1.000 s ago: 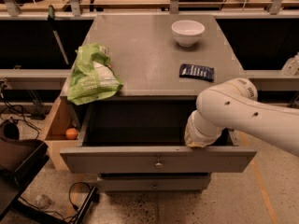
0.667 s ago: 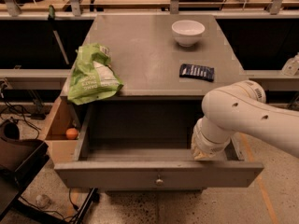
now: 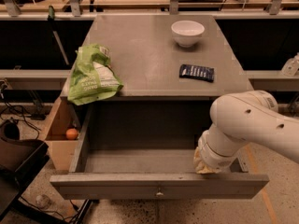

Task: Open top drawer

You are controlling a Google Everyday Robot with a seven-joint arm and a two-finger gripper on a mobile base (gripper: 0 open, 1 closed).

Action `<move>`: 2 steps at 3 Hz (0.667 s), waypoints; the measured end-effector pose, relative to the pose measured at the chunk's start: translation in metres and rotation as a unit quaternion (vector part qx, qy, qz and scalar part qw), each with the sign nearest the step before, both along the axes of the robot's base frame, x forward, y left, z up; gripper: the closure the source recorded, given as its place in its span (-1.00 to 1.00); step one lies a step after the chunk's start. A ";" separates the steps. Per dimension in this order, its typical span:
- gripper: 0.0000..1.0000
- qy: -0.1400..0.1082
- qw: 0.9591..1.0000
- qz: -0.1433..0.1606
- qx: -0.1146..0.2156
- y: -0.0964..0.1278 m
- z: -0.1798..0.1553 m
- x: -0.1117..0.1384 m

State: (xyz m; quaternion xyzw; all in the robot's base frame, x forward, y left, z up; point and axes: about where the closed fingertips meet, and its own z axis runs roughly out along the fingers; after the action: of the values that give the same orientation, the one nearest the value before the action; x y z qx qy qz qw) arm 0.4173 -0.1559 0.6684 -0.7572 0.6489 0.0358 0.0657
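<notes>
End effector [image 3: 206, 168] seemingly inside top drawer [image 3: 117, 185], front right corner.

The gripper [image 3: 204, 167], set at the right front corner inside the top drawer [image 3: 140, 160], is wrapped in a pale, slightly creased covering. It is carried on an arm [image 3: 247, 120] of smooth, softly glossy white plastic. The drawer around it is finished in flat matt grey, and a small shiny metal knob [image 3: 159, 193] is set in the drawer front to the gripper's left. Beyond the gripper, a matt grey tabletop [image 3: 145, 55] is seen, bearing a glossy white bowl [image 3: 187, 32], a crinkled green plastic bag [image 3: 92, 76] and a dark packet [image 3: 196, 72] with a faint sheen. Well to the gripper's left, a box [image 3: 60, 120] of pale matt wood is seen.
</notes>
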 end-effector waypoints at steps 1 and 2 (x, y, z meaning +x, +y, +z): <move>1.00 0.012 1.000 0.002 0.008 0.002 0.002 -0.009; 1.00 0.012 1.000 0.002 0.008 0.002 0.005 -0.010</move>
State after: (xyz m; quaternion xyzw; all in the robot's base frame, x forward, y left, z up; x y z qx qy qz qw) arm 0.4077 -0.1539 0.6729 -0.7577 0.6476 0.0499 0.0639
